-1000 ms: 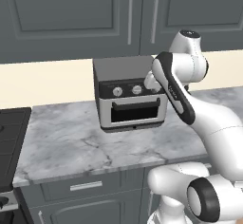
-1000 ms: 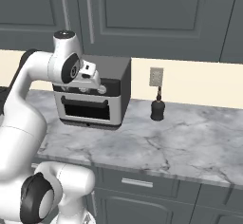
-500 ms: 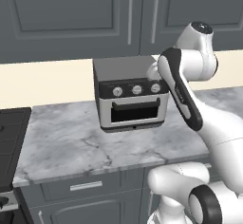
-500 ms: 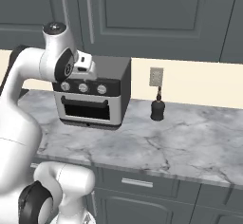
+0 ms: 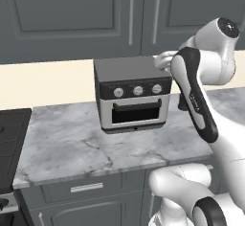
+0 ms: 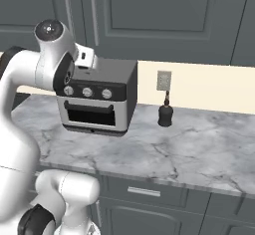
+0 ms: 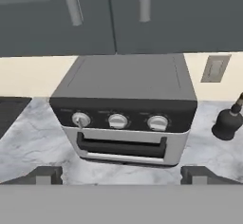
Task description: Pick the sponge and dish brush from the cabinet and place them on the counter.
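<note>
Tool [image 7: 121,176] raised in front of the toaster oven [image 5: 132,94], its two dark tips standing wide apart with nothing between them; we read it as fully open and empty. In the hand view we look over the oven's flat top toward the cabinet [image 7: 109,14], whose two panelled doors are shut, their slim metal handles [image 7: 72,2] hanging side by side near the seam.

Risk, as we judge it: the doors must be opened first, and the handles are thin and vertical, so a slightly off-centre closure could slide off one, or catch both at once since they hang so near each other. The oven stands directly below the doors on the counter [image 5: 72,143], so a low approach could knock the forearm against its top. A small dark bottle [image 6: 165,114] beside the wall outlet [image 6: 164,80] is also open to a sideways sweep.

Sponge and dish brush cannot be described here: presumably they lie behind the closed doors, so we cannot tell their position, orientation or shelf. The cabinet is dark grey. The counter is grey-white marbled stone with dark veins, with bare room on either side of the oven.
</note>
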